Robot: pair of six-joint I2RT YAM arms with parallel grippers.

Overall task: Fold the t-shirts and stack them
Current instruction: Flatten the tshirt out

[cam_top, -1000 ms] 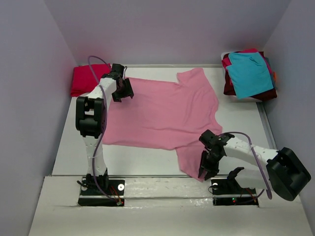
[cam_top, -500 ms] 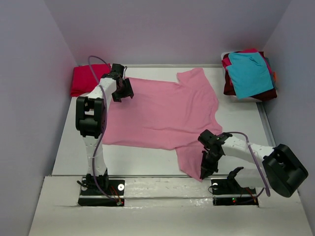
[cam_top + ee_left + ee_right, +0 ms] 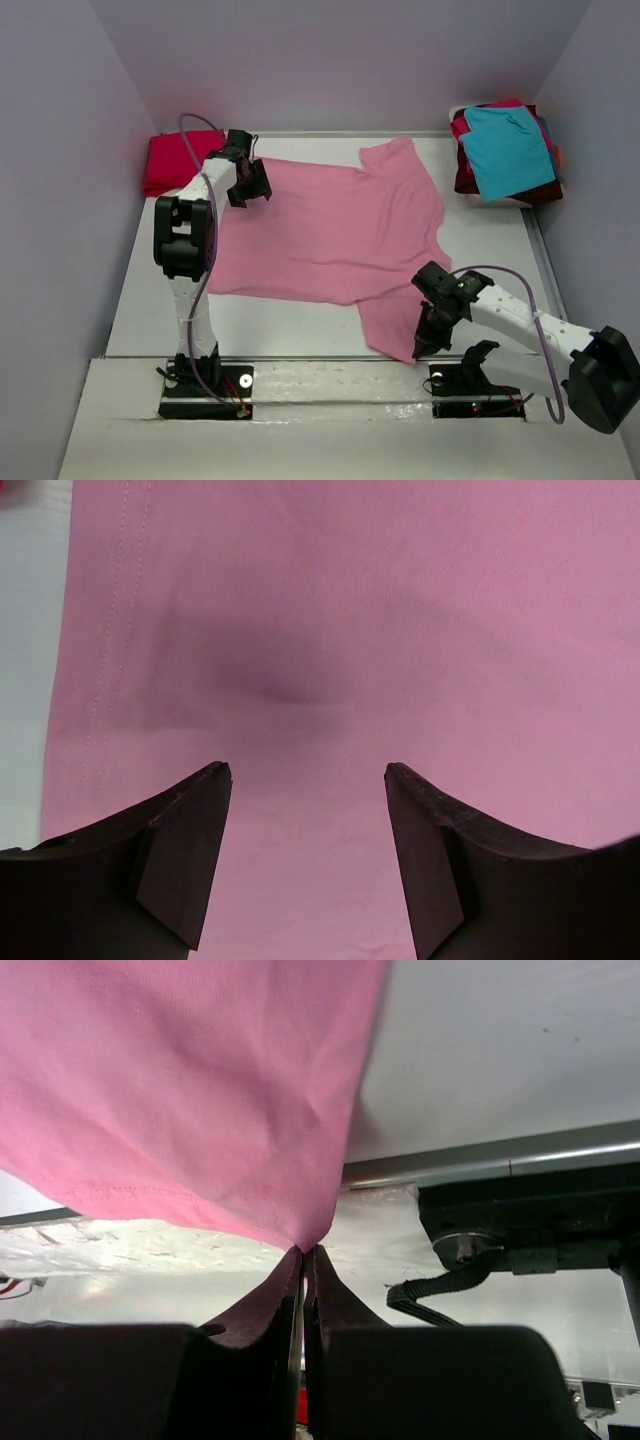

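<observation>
A light pink t-shirt [image 3: 330, 230] lies spread flat across the table. My right gripper [image 3: 419, 348] is shut on the corner of its near sleeve [image 3: 300, 1235], and the cloth [image 3: 190, 1090] rises from the pinched tip. My left gripper [image 3: 252, 192] hovers open over the pink shirt [image 3: 330, 630] near its far left hem, with nothing between its fingers [image 3: 185, 850]. A folded crimson red t-shirt [image 3: 170, 162] lies at the far left. A pile with a teal t-shirt [image 3: 508, 150] on top of maroon ones [image 3: 470, 182] sits at the far right.
The table's near metal edge [image 3: 500, 1155] and the right arm's black base [image 3: 475, 385] lie close to the right gripper. Purple walls close in the table on the left, back and right.
The right gripper has closed on the sleeve corner and risen slightly. The left arm has not moved.
</observation>
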